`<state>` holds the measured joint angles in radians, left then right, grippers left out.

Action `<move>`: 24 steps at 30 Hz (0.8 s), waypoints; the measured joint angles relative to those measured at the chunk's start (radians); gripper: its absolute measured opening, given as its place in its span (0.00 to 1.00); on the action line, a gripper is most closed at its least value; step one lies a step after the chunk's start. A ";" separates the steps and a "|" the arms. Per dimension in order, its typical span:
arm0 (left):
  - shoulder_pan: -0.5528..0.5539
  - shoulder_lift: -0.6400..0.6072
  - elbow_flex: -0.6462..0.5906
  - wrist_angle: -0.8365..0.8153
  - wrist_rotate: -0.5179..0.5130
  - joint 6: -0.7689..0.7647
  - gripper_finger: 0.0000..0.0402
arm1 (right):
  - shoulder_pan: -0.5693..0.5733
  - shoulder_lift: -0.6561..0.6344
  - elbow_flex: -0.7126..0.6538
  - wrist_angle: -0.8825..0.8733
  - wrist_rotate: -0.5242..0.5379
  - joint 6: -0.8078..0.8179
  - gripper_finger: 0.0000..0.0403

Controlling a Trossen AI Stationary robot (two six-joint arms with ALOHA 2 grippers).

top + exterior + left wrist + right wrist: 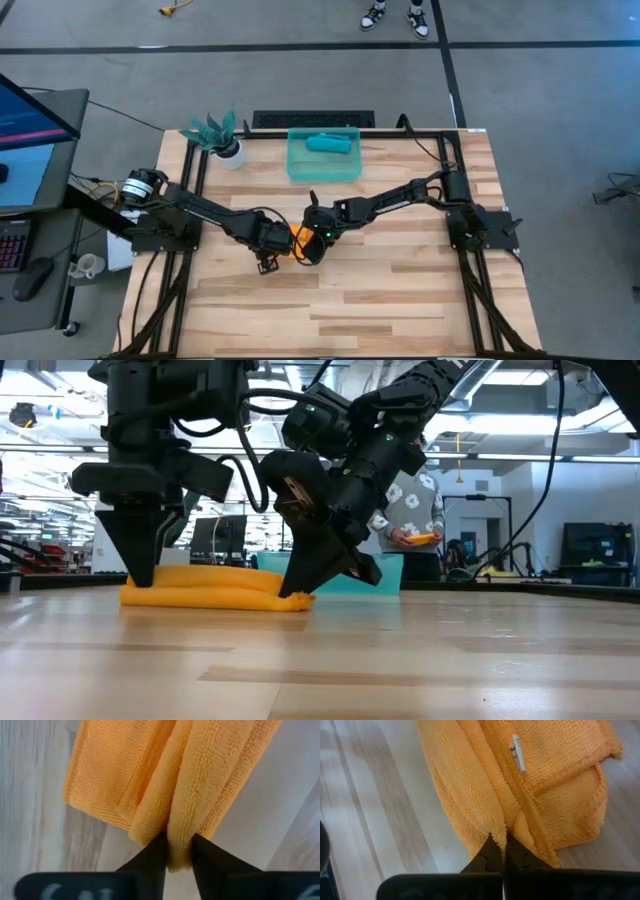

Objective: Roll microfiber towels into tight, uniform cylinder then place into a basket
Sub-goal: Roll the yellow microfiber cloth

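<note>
Orange towel (215,589) lying left-right (folded), both grippers (178,851) (504,847) pinching its ends.

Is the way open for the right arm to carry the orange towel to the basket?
Probably yes: bare table lies between the orange towel and the basket, though the left gripper also pinches it.

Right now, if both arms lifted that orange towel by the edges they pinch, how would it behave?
The orange towel would probably sag and unfold: its layers lie loose and creased. It looks light, a thin fold between the left gripper fingers. The looped pile should resist slipping from the right gripper.
</note>
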<state>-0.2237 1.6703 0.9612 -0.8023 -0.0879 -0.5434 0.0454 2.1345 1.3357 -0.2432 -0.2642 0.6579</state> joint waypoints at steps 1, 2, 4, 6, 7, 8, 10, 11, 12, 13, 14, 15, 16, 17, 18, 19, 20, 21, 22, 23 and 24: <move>0.000 0.000 0.000 -0.001 0.000 0.001 0.21 | -0.002 0.001 0.000 -0.001 0.000 0.000 0.01; 0.000 0.000 0.000 -0.003 0.002 0.002 0.24 | -0.002 0.001 0.000 -0.001 -0.001 0.000 0.01; 0.002 0.000 0.000 -0.013 0.024 0.009 0.29 | -0.002 0.001 0.000 -0.001 -0.001 0.000 0.01; 0.004 0.000 0.006 -0.046 0.058 0.013 0.32 | -0.002 0.001 -0.001 -0.001 -0.001 0.000 0.01; 0.004 -0.004 0.010 -0.070 0.061 0.019 0.33 | -0.002 0.001 -0.001 -0.001 -0.001 0.000 0.01; 0.000 -0.013 0.016 -0.095 0.058 0.026 0.34 | -0.002 0.001 -0.001 -0.001 -0.001 0.000 0.01; -0.011 -0.049 0.029 -0.140 0.026 0.023 0.35 | -0.002 0.001 -0.001 -0.001 -0.001 0.001 0.01; -0.018 -0.072 0.034 -0.160 0.004 0.011 0.36 | -0.002 0.001 -0.001 -0.001 -0.001 0.004 0.01; -0.028 -0.097 0.037 -0.171 -0.015 0.001 0.36 | -0.002 0.001 -0.001 -0.001 -0.001 0.004 0.01; -0.041 -0.130 0.037 -0.173 -0.031 -0.012 0.36 | -0.002 0.001 -0.001 -0.001 -0.001 0.004 0.01; -0.056 -0.161 0.037 -0.169 -0.045 -0.021 0.36 | -0.002 0.001 -0.001 -0.001 -0.001 0.004 0.01; -0.073 -0.192 0.036 -0.154 -0.056 -0.027 0.36 | -0.002 0.001 -0.001 -0.001 -0.001 0.004 0.01; -0.095 -0.225 0.028 -0.121 -0.065 -0.029 0.35 | -0.002 0.001 -0.001 -0.001 -0.001 0.004 0.01; -0.118 -0.254 0.016 -0.079 -0.078 -0.029 0.35 | -0.002 0.001 -0.001 0.000 -0.001 0.005 0.01; -0.139 -0.279 0.000 -0.017 -0.093 -0.017 0.35 | -0.002 0.001 -0.001 0.000 -0.001 0.005 0.01; -0.161 -0.298 -0.021 0.052 -0.106 0.004 0.34 | -0.002 0.001 -0.001 0.000 -0.001 0.006 0.01; -0.178 -0.311 -0.046 0.130 -0.111 0.027 0.34 | -0.002 0.001 -0.001 0.000 -0.001 0.007 0.01; -0.190 -0.319 -0.076 0.213 -0.114 0.048 0.34 | -0.002 0.001 -0.001 0.000 -0.001 0.008 0.01; -0.197 -0.321 -0.106 0.285 -0.115 0.062 0.33 | -0.002 0.001 -0.001 0.000 0.000 0.008 0.01; -0.198 -0.321 -0.141 0.355 -0.114 0.074 0.33 | -0.002 0.001 -0.001 0.000 -0.001 0.008 0.01; -0.194 -0.320 -0.174 0.418 -0.114 0.086 0.33 | -0.002 0.001 -0.001 0.000 -0.001 0.008 0.01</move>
<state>-0.4179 1.3506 0.7875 -0.3839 -0.2023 -0.4572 0.0433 2.1357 1.3350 -0.2428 -0.2649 0.6655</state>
